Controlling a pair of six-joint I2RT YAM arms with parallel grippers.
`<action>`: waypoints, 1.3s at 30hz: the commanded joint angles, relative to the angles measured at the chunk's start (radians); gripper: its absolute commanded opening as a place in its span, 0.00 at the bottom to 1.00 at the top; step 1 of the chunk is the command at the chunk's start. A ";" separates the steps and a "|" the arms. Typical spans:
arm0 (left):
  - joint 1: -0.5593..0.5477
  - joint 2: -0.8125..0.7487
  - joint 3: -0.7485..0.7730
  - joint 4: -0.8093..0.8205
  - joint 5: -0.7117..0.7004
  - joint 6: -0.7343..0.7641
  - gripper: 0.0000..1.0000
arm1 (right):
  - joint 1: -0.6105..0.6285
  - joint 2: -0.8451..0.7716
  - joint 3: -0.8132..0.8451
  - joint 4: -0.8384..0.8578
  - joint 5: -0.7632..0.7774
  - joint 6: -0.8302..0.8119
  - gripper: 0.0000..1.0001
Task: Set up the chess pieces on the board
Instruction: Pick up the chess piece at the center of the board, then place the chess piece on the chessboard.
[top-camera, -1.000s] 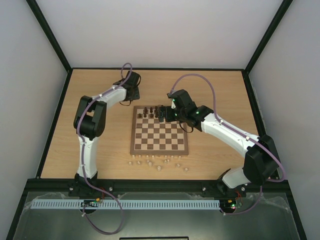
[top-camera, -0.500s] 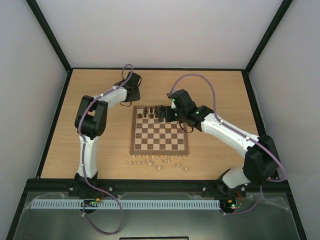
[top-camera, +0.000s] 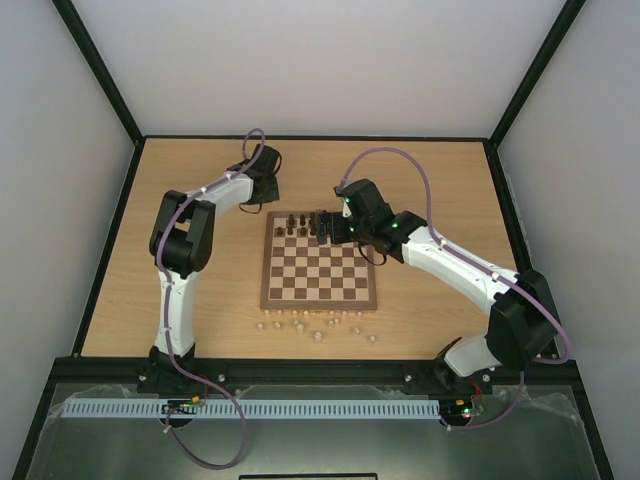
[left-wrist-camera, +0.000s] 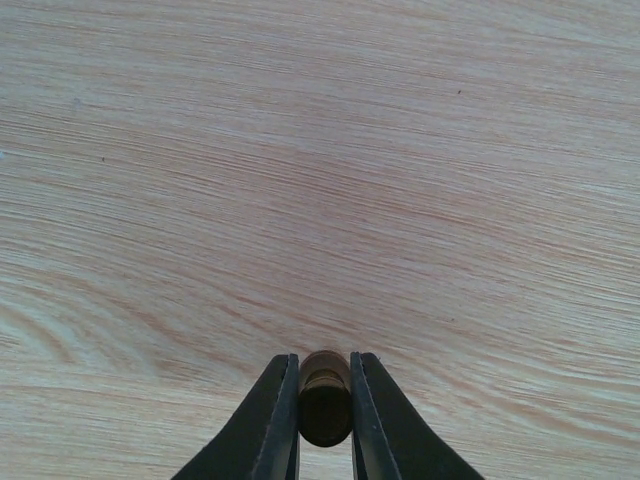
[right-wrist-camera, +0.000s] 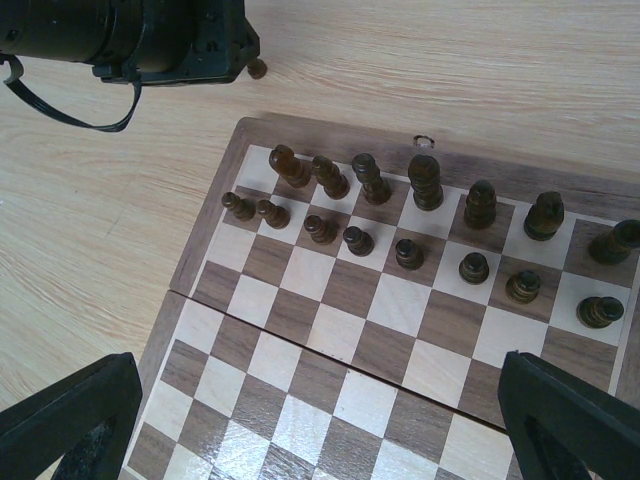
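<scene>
The board (top-camera: 320, 304) lies mid-table, also in the right wrist view (right-wrist-camera: 213, 218). Dark brown chess pieces (top-camera: 300, 224) stand in its two far rows, seen close in the right wrist view (right-wrist-camera: 425, 181). My left gripper (top-camera: 268, 190) is over bare table beyond the board's far left corner. It is shut on one dark brown chess piece (left-wrist-camera: 325, 398), which also shows in the right wrist view (right-wrist-camera: 257, 68). My right gripper (top-camera: 325, 228) hovers open and empty above the board, with its fingers (right-wrist-camera: 70, 420) spread wide.
Several pale beige pieces (top-camera: 318, 325) lie scattered on the table in front of the board's near edge. Black frame posts and grey walls bound the table on the sides and back.
The left arm has shifted very slightly with the piece still in its jaws. The right arm and the board pieces have not moved.
</scene>
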 joint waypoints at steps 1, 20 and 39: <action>0.002 -0.056 -0.011 -0.036 -0.005 0.005 0.06 | 0.008 -0.015 -0.011 -0.003 -0.010 0.003 0.99; -0.157 -0.290 -0.149 -0.104 0.002 0.004 0.06 | 0.009 -0.033 -0.010 -0.009 -0.004 0.003 0.99; -0.189 -0.252 -0.245 -0.056 0.012 -0.010 0.06 | 0.009 -0.029 -0.011 -0.007 -0.005 0.003 0.99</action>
